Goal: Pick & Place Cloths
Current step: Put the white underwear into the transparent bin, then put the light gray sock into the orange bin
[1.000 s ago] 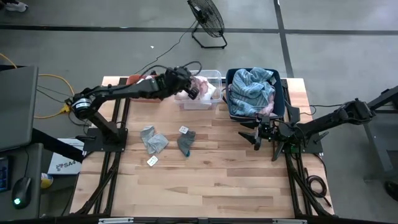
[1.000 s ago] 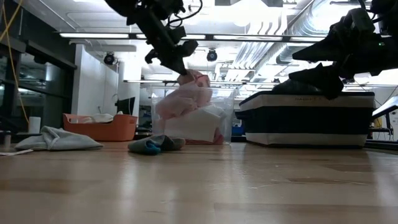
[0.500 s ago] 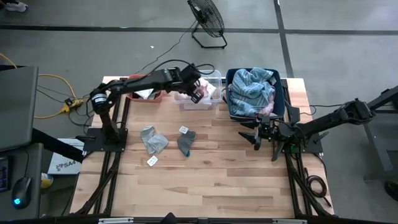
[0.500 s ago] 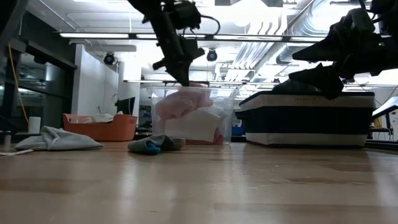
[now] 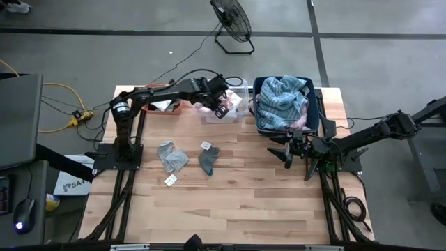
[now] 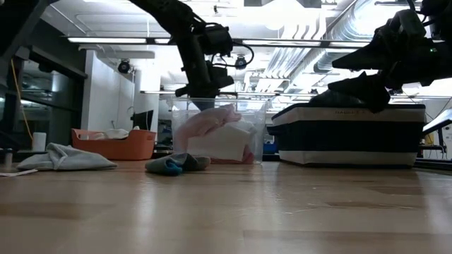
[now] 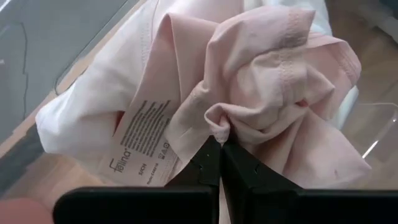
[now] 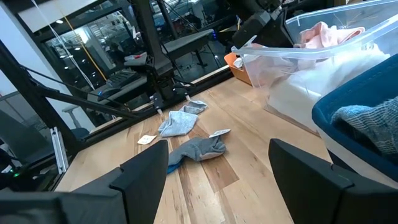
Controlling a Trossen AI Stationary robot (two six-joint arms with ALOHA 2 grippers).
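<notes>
In the high view the left gripper (image 5: 221, 104) covers much of the clear bin (image 5: 240, 85), so the cloths under it cannot be sorted out. The pale pink cloth (image 7: 261, 81) runs off the left wrist view's edges, and only the word "Felina" reads on its label (image 7: 140, 134). The orange bin (image 6: 113, 144) at the bench's far left corner is mostly hidden by the arm from above. The tags (image 5: 171, 180) beside the two small cloths are too small to read.
</notes>
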